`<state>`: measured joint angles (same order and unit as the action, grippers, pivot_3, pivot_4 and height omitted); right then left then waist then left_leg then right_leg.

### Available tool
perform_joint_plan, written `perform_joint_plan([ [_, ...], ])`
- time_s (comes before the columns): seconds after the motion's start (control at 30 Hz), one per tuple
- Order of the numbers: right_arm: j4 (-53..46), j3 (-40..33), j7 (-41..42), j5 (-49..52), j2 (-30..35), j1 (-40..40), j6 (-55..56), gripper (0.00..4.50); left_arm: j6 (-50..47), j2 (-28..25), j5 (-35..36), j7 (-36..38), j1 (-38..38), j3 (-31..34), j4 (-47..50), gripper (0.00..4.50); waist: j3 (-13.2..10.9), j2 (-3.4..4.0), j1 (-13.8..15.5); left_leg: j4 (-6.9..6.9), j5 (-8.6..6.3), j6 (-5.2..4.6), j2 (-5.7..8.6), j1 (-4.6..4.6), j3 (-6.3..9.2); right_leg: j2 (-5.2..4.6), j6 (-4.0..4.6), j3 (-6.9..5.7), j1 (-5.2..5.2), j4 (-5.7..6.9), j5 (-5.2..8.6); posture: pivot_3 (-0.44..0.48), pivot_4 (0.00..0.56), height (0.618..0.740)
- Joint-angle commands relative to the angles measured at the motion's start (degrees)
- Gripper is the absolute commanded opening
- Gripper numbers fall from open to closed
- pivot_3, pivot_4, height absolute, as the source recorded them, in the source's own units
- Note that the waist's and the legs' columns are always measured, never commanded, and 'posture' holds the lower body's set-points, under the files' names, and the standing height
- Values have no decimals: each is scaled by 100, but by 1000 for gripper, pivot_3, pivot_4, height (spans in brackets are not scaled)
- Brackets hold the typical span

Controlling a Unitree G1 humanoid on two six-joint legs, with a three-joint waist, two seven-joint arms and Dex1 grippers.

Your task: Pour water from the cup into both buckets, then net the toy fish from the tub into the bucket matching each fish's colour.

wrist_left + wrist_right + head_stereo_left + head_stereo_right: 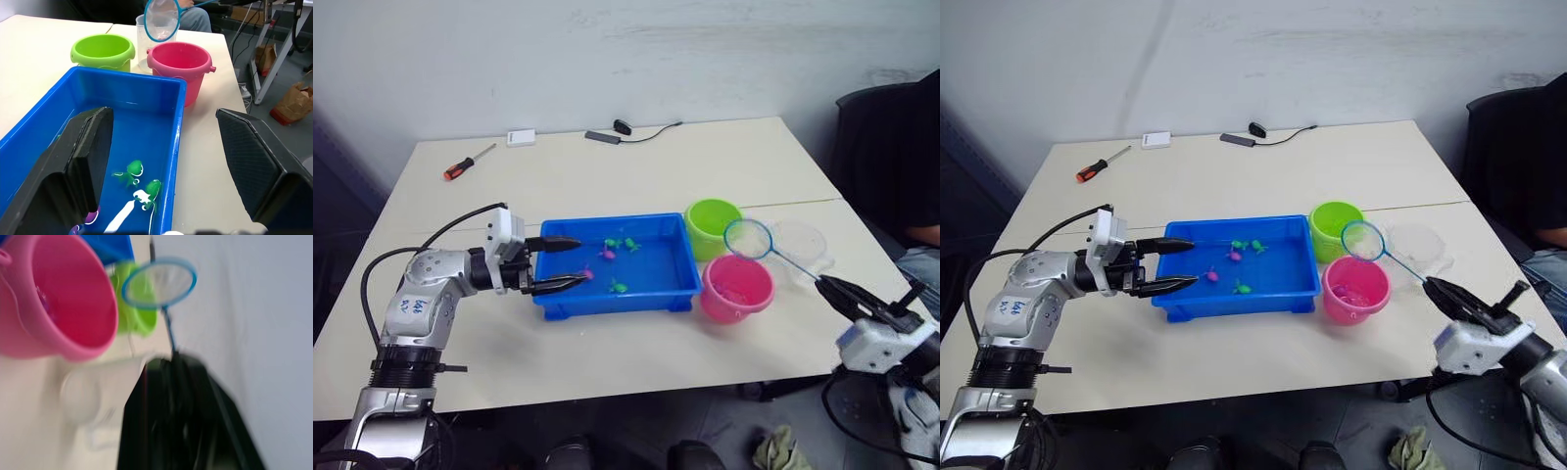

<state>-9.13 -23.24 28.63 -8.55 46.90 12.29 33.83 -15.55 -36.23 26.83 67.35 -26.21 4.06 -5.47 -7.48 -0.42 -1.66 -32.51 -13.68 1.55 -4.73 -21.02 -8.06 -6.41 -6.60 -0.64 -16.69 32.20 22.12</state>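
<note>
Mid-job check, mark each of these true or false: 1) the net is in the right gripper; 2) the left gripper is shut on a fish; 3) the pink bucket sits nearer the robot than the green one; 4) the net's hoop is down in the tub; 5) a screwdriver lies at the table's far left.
1) True: the right gripper holds the net by its handle.
2) False: the left gripper is open at the tub end, holding nothing.
3) True: pink bucket near, green bucket behind.
4) False: the hoop is in the air by the buckets.
5) True: the screwdriver lies there.
</note>
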Motion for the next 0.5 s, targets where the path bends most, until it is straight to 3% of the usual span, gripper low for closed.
perform_joint_plan([
  [0.03,-980,295,398,1185,68,-406,-1523,0,-26,-19,97,-180,70,233,120,3671,0,2,0,-1,0,1,-4,0,1,1,-2,2,-1,11,-1,0,150,733],
  [0.2,-1495,822,705,2474,53,-1466,-3683,0,-179,-103,174,-410,335,418,375,3671,-5,7,6,-7,-1,2,-10,-3,25,4,9,3,-1,27,5,0,150,733],
  [0.5,-1371,1620,779,3841,-19,-2995,-7222,0,-426,-208,369,-788,990,919,942,3671,9,26,24,-4,-10,-13,-4,-18,62,-12,34,-23,0,33,18,0,150,733],
])
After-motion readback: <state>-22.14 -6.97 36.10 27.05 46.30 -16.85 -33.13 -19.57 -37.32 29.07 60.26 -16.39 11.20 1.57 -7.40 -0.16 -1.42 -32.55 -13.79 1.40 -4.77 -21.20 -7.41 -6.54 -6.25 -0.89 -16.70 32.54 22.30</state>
